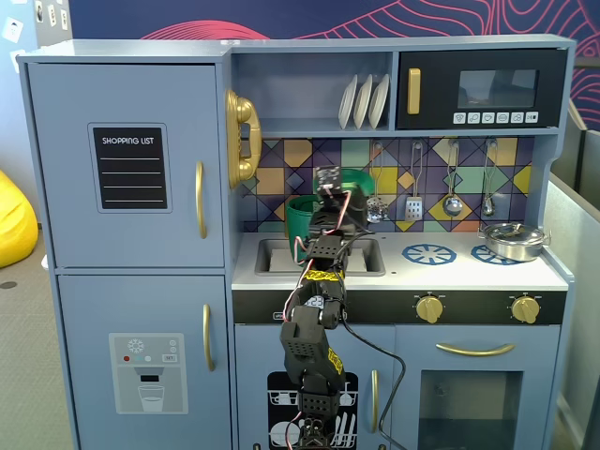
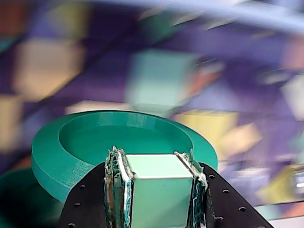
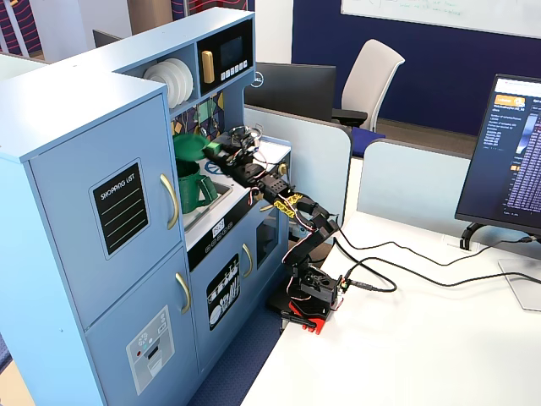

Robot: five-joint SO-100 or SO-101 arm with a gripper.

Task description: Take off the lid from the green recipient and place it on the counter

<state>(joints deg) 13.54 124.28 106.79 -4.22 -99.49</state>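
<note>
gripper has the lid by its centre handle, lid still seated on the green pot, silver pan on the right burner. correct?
Not quite: the lid is off the green pot, held in the air above it, as this fixed view shows. The gripper is shut on the lid's centre handle, and the silver pan sits on the right burner.

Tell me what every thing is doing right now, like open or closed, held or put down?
lid: off the pot, held up in the air, tilted.
gripper: shut on the lid's handle.
green recipient: open, upright at the counter's left end.
counter: no lid on it yet.
silver pan: resting on the right burner.
plates: standing on the shelf.
</note>
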